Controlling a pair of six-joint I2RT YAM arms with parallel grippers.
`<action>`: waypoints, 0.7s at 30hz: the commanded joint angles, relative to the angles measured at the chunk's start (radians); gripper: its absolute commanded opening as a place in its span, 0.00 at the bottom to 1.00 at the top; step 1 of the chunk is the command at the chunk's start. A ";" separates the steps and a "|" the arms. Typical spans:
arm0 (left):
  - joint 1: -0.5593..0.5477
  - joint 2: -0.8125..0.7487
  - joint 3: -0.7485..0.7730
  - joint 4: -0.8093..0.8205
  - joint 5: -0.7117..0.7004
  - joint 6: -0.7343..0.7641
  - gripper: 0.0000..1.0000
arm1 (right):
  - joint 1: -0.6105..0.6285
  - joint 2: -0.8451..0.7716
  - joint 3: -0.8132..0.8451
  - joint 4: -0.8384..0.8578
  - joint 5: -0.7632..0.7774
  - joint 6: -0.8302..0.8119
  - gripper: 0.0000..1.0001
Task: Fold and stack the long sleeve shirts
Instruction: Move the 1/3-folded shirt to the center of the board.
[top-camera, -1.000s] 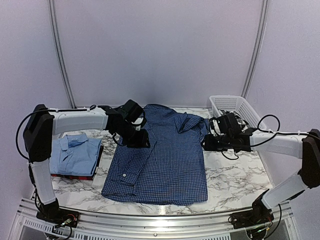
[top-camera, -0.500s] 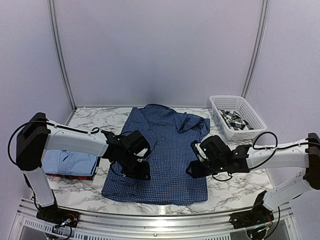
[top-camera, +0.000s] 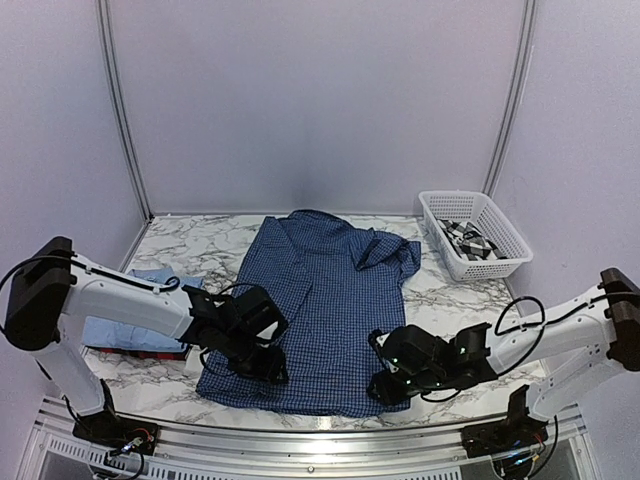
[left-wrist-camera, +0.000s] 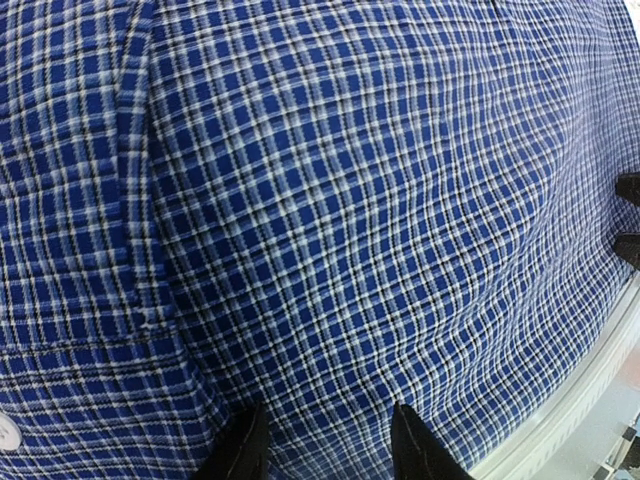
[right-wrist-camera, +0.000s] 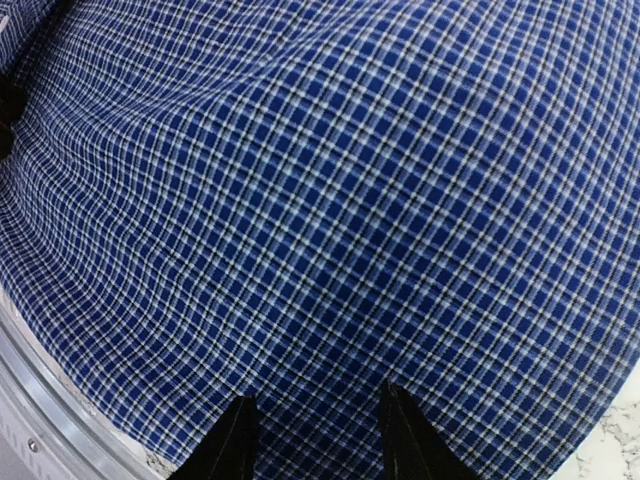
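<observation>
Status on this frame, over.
Left hand, right hand open, low over near hem. Navy shirt spread flat, body unfolded. Nothing in the way.

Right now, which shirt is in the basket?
The black-and-white checked shirt, bunched inside the white basket, far right. The navy shirt lies spread centrally; the light blue shirt sits at left.

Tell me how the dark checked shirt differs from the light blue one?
The dark checked shirt lies spread out wide; the light blue shirt is folded, at the left. The dark checked shirt has a pattern; the light blue shirt is plain. Both are blue.
</observation>
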 joint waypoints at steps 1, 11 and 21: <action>-0.008 -0.050 -0.121 -0.057 0.005 -0.041 0.43 | 0.119 0.033 0.000 -0.017 0.009 0.126 0.41; -0.017 -0.229 -0.193 -0.129 -0.017 -0.036 0.43 | 0.195 -0.036 0.204 -0.269 0.126 0.147 0.41; -0.017 -0.256 -0.039 -0.169 -0.118 0.021 0.43 | -0.212 -0.130 0.447 -0.278 0.360 -0.203 0.45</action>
